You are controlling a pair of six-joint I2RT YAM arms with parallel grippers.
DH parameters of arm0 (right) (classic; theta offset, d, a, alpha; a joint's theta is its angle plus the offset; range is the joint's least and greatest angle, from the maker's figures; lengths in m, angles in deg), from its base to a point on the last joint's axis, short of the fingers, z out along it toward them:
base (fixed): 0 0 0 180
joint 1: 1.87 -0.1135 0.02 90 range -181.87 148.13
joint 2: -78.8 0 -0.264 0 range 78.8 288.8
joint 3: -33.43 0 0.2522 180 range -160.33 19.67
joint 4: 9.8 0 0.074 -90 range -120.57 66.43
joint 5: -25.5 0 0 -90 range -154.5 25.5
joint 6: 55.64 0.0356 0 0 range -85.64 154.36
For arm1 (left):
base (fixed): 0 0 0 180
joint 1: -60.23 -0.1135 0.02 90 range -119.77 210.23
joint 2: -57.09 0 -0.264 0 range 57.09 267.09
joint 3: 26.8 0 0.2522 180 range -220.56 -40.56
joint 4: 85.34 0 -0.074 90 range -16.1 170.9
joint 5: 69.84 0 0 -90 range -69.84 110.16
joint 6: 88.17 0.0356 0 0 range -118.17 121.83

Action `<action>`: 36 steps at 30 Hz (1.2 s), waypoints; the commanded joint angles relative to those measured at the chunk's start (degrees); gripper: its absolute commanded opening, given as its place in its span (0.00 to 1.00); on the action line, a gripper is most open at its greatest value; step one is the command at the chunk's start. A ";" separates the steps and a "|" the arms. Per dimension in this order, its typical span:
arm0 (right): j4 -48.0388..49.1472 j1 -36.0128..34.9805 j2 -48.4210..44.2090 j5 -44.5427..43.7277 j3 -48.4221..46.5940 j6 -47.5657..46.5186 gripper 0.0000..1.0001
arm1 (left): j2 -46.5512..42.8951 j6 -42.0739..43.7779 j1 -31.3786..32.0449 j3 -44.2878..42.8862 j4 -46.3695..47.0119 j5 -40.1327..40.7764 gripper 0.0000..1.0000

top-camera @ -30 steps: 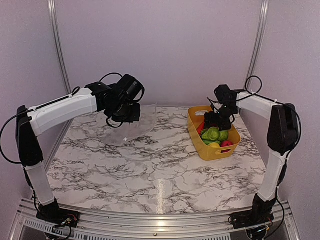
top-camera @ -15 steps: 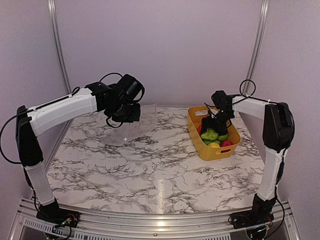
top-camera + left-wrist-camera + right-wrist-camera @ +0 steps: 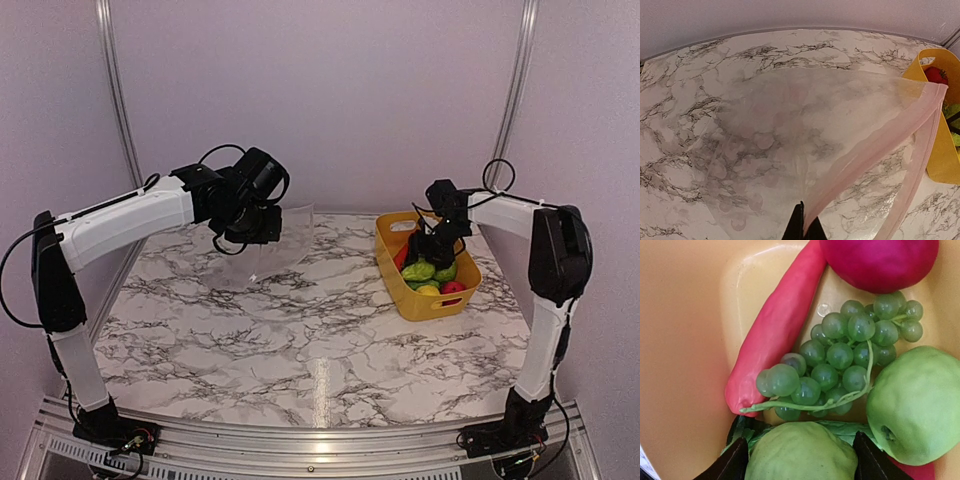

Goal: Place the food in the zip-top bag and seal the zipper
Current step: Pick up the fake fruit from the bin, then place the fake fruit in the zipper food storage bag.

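Note:
My left gripper hangs over the back left of the table, shut on the mouth edge of the clear zip-top bag. In the left wrist view the bag drapes open below the gripper, its pale pink zipper running off to the right. The food lies in the yellow basket: a long red piece, green grapes, a green apple and a magenta fruit. My right gripper is down in the basket, its fingers pressed against both sides of a lumpy green fruit.
The yellow basket stands at the back right of the marble table, close to the right wall. Its side walls rise round my right gripper. A metal rail runs along the table's near edge.
My right gripper has dropped lower into the basket and its fingers have closed in on the green fruit. The left arm and the bag have stayed still.

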 commanded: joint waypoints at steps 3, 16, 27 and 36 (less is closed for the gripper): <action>-3.89 0.08 -6.93 -1.56 -6.29 0.42 0.60 | -0.75 0.68 -0.36 0.53 1.04 -0.26 0.00; 1.54 -12.04 -11.15 6.14 -19.05 6.22 0.53 | 0.93 -0.93 -0.36 -0.30 3.75 -3.56 0.00; 7.49 -23.49 -6.62 6.00 -25.35 6.70 0.48 | 3.95 -5.61 -0.36 -2.18 9.39 -12.27 0.00; 15.83 -24.14 -9.74 10.73 -17.11 9.37 0.48 | 0.60 -7.11 -0.36 1.35 19.42 -17.91 0.00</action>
